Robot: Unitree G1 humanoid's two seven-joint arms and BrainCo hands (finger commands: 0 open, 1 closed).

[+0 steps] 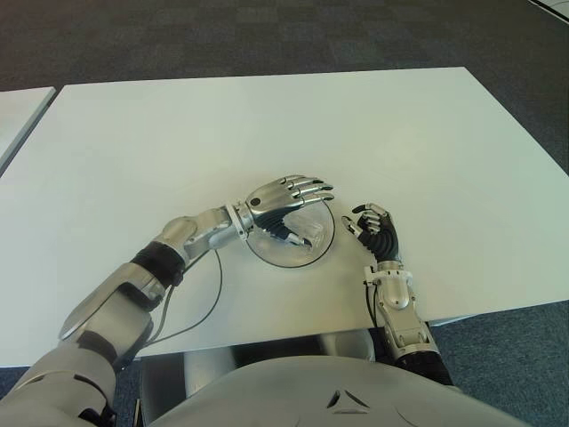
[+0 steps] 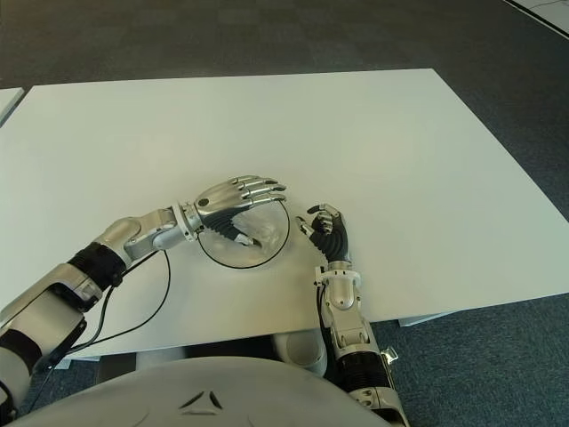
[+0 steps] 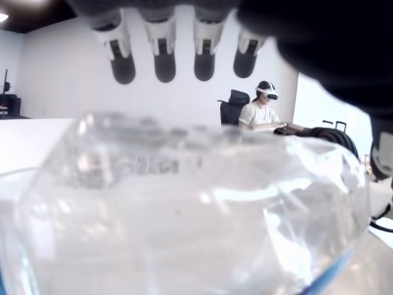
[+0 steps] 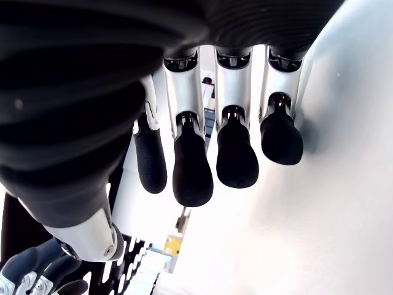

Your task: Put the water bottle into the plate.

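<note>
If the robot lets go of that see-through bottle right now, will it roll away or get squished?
Probably not roll far: the water bottle seems to lie on its side under the left hand, inside the plate, whose rim should stop it. Its thin clear plastic looks wrinkly, so it's likely light, squashy and a bit slippery. The right hand waits beside the plate.

table (image 1: 267, 124): plain white | floor (image 1: 222, 36): dark grey carpet, faint square tile pattern | plate (image 1: 322, 240): clear, dark rim | water bottle (image 3: 184, 209): transparent, colourless | left hand (image 1: 289, 200): silver back, black fingertips | right hand (image 1: 373, 227): black palm, silver knuckles | cable (image 1: 209, 302): black
</note>
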